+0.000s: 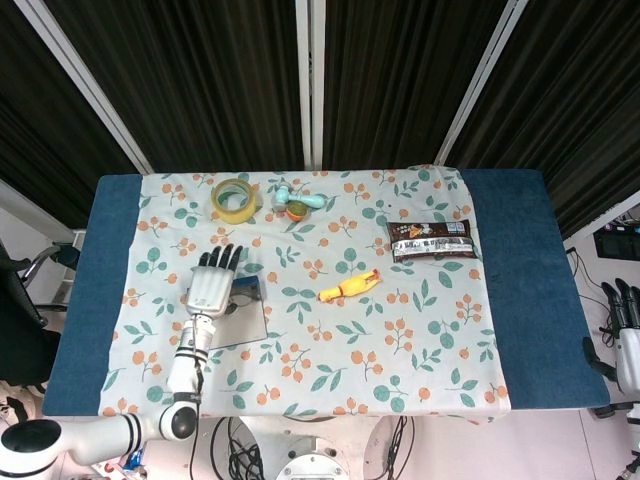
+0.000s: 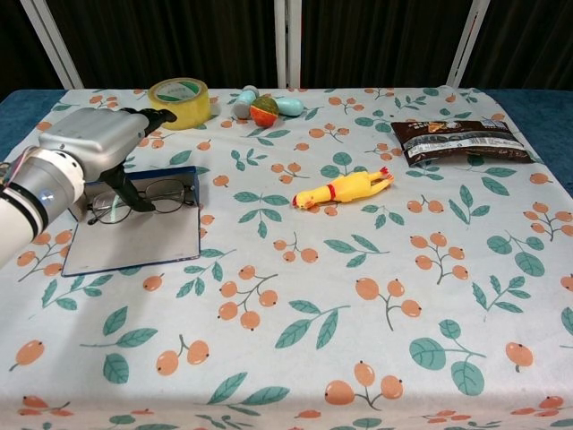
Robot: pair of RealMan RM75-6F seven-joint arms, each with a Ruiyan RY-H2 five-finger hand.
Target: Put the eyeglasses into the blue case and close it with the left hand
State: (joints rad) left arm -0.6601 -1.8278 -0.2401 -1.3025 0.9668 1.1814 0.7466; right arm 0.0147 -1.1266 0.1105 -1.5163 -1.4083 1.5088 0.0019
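The floral tablecloth (image 2: 376, 296) carries the open blue case (image 2: 134, 235) near its left side, lid flat toward the front, with the eyeglasses (image 2: 148, 199) lying in the rear half. The left hand (image 2: 98, 143) hovers over the case's back left corner, fingers stretched and holding nothing, thumb down beside the glasses. The right hand (image 1: 625, 318) hangs off the table's right edge, empty.

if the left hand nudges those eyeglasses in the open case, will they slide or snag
The eyeglasses look thin-wired and light, so they would probably slide easily on the flat inside of the blue case. Their slim frame likely bends or catches if the left hand presses hard. They lie flat, so rolling seems unlikely.
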